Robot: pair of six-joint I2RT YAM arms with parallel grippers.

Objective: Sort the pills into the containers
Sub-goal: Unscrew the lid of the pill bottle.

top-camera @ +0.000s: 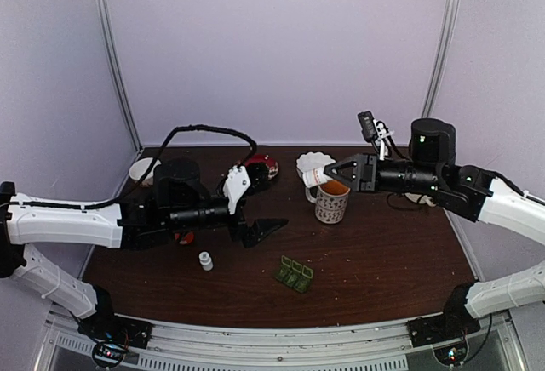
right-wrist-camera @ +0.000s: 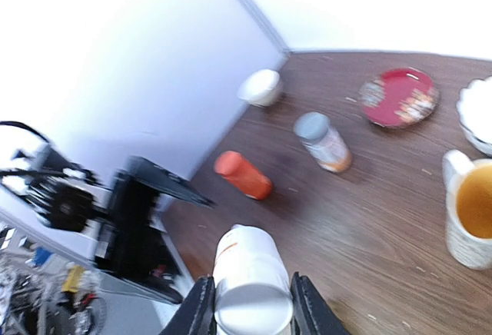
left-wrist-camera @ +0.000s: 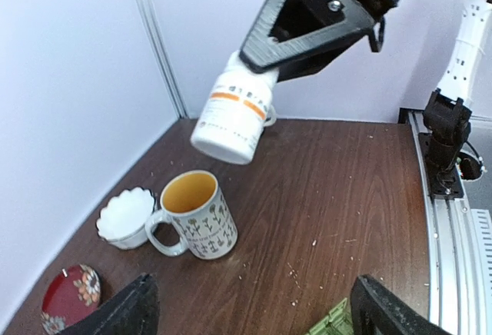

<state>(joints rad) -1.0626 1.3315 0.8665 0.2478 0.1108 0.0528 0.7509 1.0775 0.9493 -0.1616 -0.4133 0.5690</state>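
Had the right gripper [top-camera: 324, 175] clamped on a white bottle [top-camera: 313, 178], tipped over the mug [top-camera: 331, 203] just right of centre, probably to pour. Had the left gripper [top-camera: 249, 209] wide open, empty. Spotted the pill box [top-camera: 294, 274] near centre; couldn't make out pills.

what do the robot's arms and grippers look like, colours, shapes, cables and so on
Both arms have white links joined by black cylindrical motor housings. A black cable loops above the left arm. The left gripper has black fingers and a white plastic part. The right arm ends in the right gripper, whose black fingers are open triangular frames.
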